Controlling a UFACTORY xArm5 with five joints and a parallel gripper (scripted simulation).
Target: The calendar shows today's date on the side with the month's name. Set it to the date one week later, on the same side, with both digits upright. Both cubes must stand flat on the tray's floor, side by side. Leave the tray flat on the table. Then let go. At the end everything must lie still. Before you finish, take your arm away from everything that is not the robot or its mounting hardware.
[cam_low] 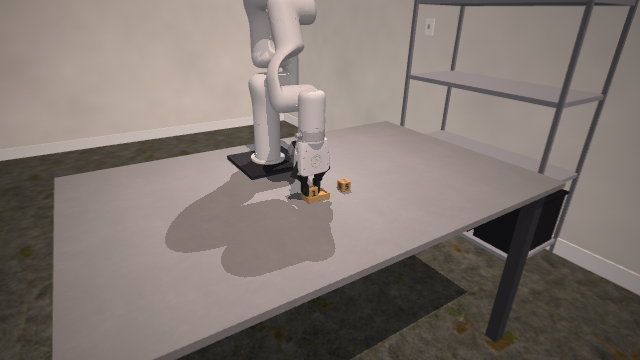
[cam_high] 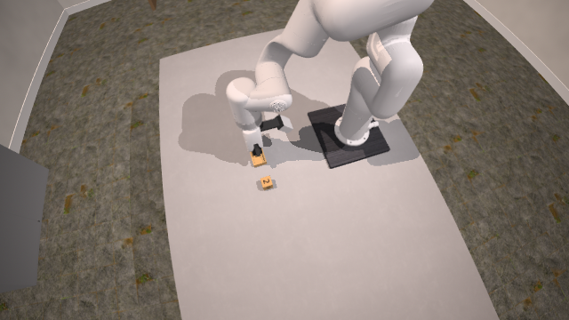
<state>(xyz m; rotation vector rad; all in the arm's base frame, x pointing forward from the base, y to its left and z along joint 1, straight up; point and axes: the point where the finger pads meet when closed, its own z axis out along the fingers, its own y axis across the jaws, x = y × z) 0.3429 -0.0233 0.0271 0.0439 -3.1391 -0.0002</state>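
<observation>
A small wooden tray (cam_low: 316, 196) lies flat on the grey table; it also shows in the top view (cam_high: 259, 159). A wooden cube showing a 1 (cam_low: 313, 190) stands in the tray. My gripper (cam_low: 313, 190) points straight down and is shut on this cube; its black fingers (cam_high: 256, 151) hide the cube from above. The second wooden cube (cam_low: 343, 185) lies on the table to the right of the tray, apart from it, with a 5 on its side. In the top view its top (cam_high: 266, 182) shows a 2.
The arm's black base plate (cam_high: 348, 135) lies behind the tray. A metal shelf rack (cam_low: 505, 90) stands beyond the table's right edge, with a dark bin (cam_low: 520, 225) below it.
</observation>
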